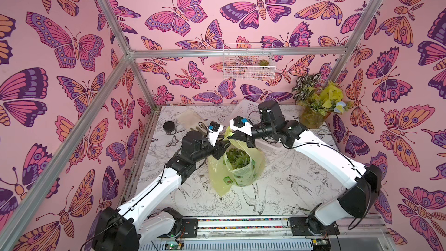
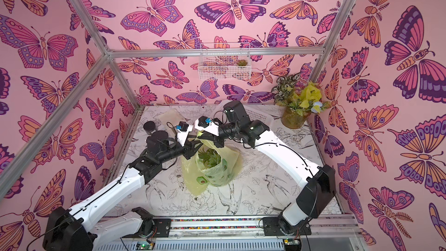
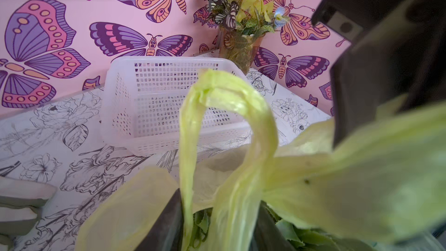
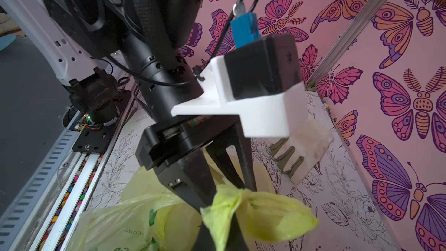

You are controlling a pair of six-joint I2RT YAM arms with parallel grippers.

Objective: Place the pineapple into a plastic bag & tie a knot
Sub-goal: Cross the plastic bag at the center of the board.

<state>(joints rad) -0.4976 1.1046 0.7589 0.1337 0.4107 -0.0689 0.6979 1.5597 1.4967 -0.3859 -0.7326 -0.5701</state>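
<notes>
Thin, crinkled translucent plastic bag (image 1: pixel 248 177) holds leafy pineapple (image 1: pixel 237 159); right gripper (image 1: pixel 231 137) clamped on its handle (image 4: pixel 260 213); left gripper (image 4: pixel 226 194) jaws apart, clearest from right wrist view

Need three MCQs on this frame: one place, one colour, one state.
1. Where is the pineapple?
A on the table
B in the bag
C in the basket
2. What colour is the bag?
A yellow-green
B blue
C white
3. The right gripper is:
A open
B shut on the basket
C shut on a bag handle

Key:
1 B, its green crown shows inside the bag's mouth.
2 A, it looks that colour in every view.
3 C, the handle bunches out from its closed tips.
</notes>
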